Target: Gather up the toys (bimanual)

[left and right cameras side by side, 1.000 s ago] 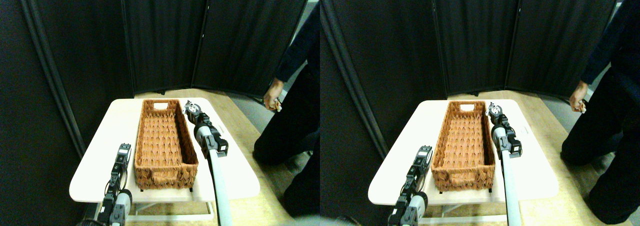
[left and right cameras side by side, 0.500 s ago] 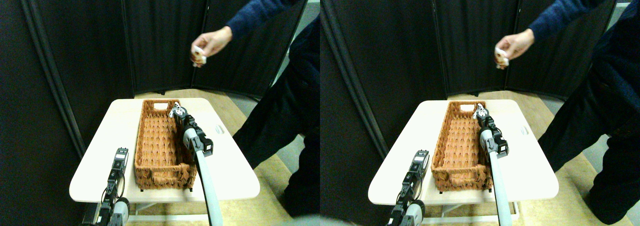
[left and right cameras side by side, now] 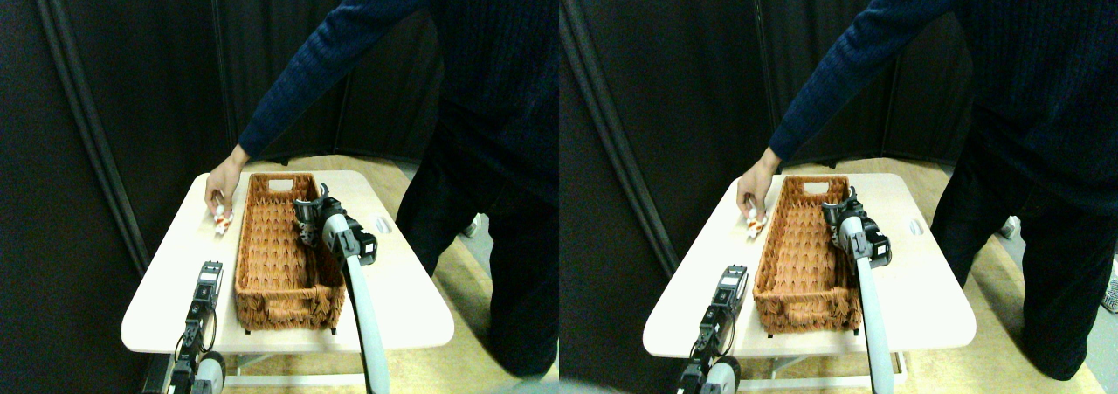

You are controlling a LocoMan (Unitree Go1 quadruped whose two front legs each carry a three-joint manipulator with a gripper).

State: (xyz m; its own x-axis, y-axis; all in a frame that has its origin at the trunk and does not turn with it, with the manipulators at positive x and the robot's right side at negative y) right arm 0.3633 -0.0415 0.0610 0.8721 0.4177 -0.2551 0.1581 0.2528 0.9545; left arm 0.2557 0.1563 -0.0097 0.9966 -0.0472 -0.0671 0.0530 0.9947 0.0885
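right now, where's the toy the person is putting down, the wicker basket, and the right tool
toy (left and right cameras side by side: 222,223): stereo pair view, on its white and orange body under the person's hand
wicker basket (left and right cameras side by side: 278,302): stereo pair view, on its near end wall
right tool (left and right cameras side by side: 305,222): stereo pair view, at its tip over the basket

— What does the person do at the table (left and right cameras side by side: 166,298)?
— A hand (left and right cameras side by side: 224,181) in a dark blue sleeve (left and right cameras side by side: 306,79) holds a small white and orange toy (left and right cameras side by side: 222,223) on the table, just left of the wicker basket (left and right cameras side by side: 284,259).
— And the right tool (left and right cameras side by side: 306,224)?
— It is over the basket; the left tool (left and right cameras side by side: 206,282) is low beside it.
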